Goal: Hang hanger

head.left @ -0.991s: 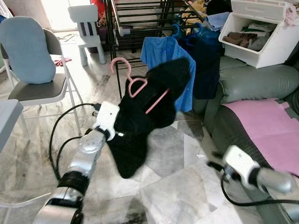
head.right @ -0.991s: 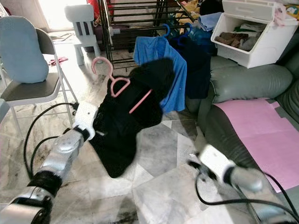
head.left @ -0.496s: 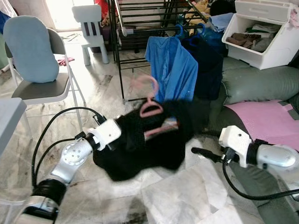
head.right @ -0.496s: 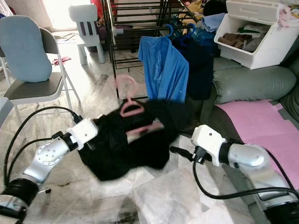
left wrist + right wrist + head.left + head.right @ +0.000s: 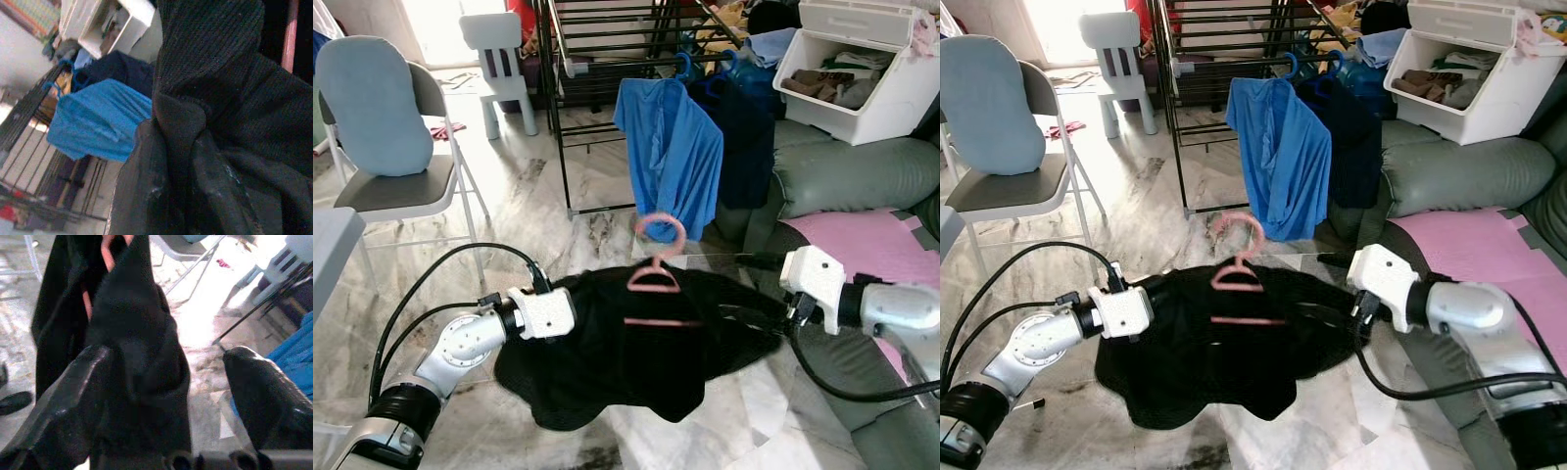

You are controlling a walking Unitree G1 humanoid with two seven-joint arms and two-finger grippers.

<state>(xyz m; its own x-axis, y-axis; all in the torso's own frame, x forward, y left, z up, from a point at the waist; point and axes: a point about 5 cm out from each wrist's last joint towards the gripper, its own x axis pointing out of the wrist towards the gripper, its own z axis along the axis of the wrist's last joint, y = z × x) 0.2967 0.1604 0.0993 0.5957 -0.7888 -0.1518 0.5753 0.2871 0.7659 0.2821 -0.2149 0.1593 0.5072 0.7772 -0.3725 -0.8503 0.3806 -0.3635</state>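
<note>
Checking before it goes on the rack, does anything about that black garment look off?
No. The black knitted garment hangs draped between the left gripper and right gripper, with the pink plastic hanger inside it, hook pointing up.

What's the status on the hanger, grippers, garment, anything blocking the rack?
Left gripper clamped on black garment. Right gripper open, fabric bunched between its fingers. Pink hanger in the garment, unhung. Blue shirt already on the rack.
</note>
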